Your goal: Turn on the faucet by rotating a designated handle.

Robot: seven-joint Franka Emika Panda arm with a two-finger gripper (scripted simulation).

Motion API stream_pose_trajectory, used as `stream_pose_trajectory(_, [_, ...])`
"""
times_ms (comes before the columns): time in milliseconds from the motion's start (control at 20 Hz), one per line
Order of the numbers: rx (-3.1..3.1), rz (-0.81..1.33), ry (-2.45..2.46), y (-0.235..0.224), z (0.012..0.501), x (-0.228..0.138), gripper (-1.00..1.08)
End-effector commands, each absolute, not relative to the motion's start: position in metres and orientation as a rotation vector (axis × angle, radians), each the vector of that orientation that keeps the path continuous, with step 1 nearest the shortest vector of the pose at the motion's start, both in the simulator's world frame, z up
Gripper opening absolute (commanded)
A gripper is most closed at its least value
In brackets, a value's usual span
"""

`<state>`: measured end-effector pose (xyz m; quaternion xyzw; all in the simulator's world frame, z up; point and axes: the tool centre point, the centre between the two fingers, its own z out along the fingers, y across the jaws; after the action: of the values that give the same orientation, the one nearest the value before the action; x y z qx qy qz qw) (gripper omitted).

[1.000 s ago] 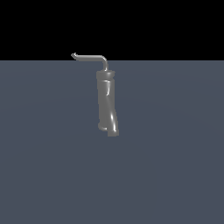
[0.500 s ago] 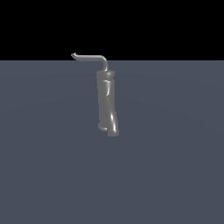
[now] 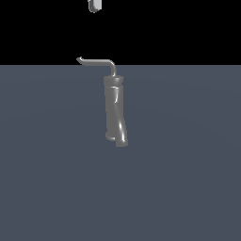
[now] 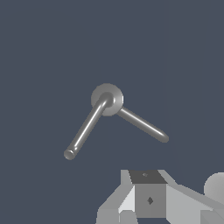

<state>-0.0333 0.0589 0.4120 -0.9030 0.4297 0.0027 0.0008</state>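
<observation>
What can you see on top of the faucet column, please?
On top of the faucet sits the handle, a thin bent rod reaching toward the exterior view's left. The gripper hangs above it, apart. The handle bends down to join the top of the column.

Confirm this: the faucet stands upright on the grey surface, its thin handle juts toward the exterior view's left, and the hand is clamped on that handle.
One part is wrong. The hand is not on the handle; the exterior view shows it hanging well above, apart from it. The faucet does stand upright, with the handle jutting toward that view's left.
</observation>
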Motion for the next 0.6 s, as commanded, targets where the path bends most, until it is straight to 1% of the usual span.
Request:
stream_pose_trajectory(0, [-2.794, 0.009, 1.431, 0.065, 0.403, -0.021, -1.00])
stream_pose_trajectory(550, [-2.593, 0.007, 1.770, 0.091, 0.356, 0.027, -1.00])
